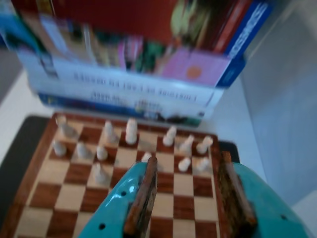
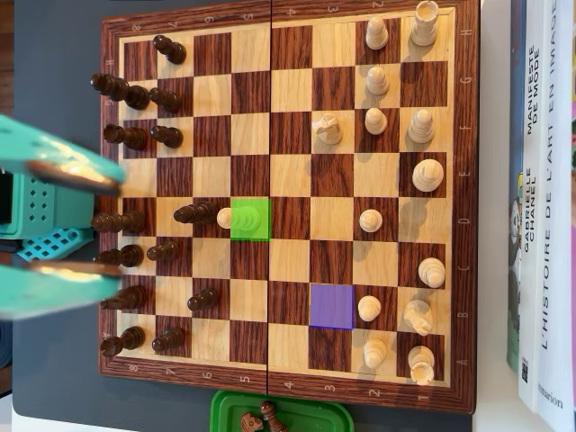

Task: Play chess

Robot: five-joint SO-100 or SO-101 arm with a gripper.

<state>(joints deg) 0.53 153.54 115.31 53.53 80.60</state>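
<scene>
Fingers (image 2: 63, 220) spread, empty | white pawn (image 2: 243, 217) upright, green square (image 2: 261, 232)

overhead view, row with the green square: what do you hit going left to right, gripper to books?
Gripper → dark piece at the board edge → dark bishop → white pawn on the green square → white pawn → book spines.

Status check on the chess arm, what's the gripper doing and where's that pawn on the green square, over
Gripper open, empty, hovering over the dark side's edge of the chessboard. White pawn on green square, untouched, dark bishop right beside it. Purple square empty.
</scene>
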